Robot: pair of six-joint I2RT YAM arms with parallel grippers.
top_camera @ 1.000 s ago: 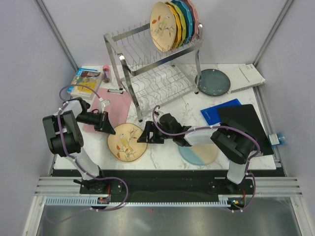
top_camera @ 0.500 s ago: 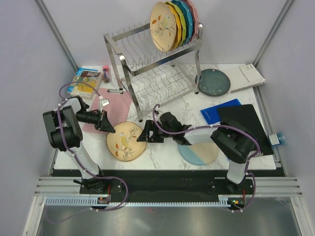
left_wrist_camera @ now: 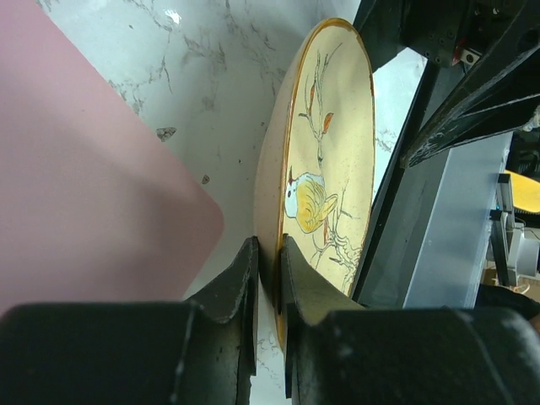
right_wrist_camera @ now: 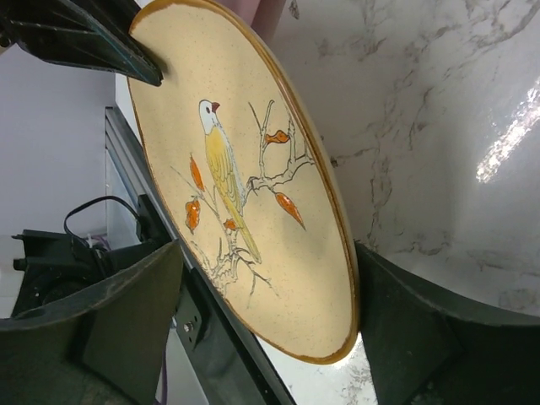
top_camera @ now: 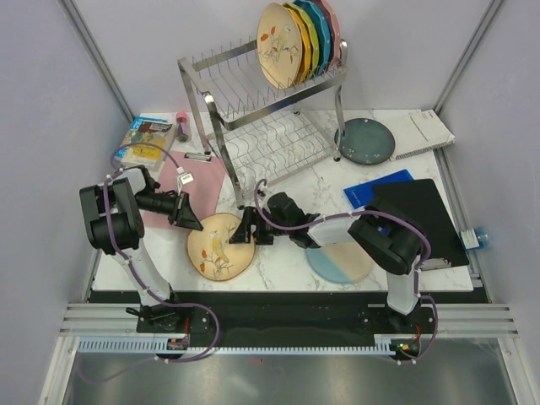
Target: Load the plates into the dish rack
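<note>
**Fig.** Overhead and wrist views. I have the left pincer [left_wrist_camera: 268, 250] closed down to a narrow gap on the rim of a cream-yellow bird plate [top_camera: 221, 245]. One finger is on the painted face and the other on the underside. The right pincer [top_camera: 245, 229] faces it from the opposite side with its jaws spread wide. The plate's far rim sits between them; I cannot tell whether either finger touches it. The plate therefore lies between the two pincers, over the marble tabletop [top_camera: 321, 179], and a pink mat [left_wrist_camera: 76, 169] is just beside the left pincer.

The dish rack [top_camera: 232, 80] stands beyond the right pincer. A second bird plate [top_camera: 278, 46] stands upright in its upper tier, next to plain coloured plates [top_camera: 314, 38]. The teal plate [top_camera: 364, 140] lies flat to the right of the rack. The blue-and-cream plate [top_camera: 342, 263] lies to the right of the right pincer, partly under the right arm [top_camera: 337, 228].
</note>
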